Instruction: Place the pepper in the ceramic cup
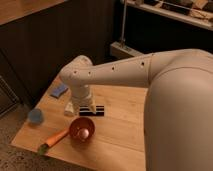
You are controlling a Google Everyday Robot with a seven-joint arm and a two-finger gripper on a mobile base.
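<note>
The pepper (54, 139) is a slim orange vegetable with a green stem end, lying on the wooden table (125, 125) just left of the red-orange bowl (82, 129). The ceramic cup (35, 116) is small, squat and light blue, standing near the table's left edge. My gripper (86, 110) hangs from the white arm over the table's middle, just behind the bowl and right of the cup. It is apart from the pepper.
A flat blue rectangular pad (59, 90) lies at the table's back left. The big white arm covers the right half of the view. A dark wall and a shelf stand behind the table. The floor drops away left of the table.
</note>
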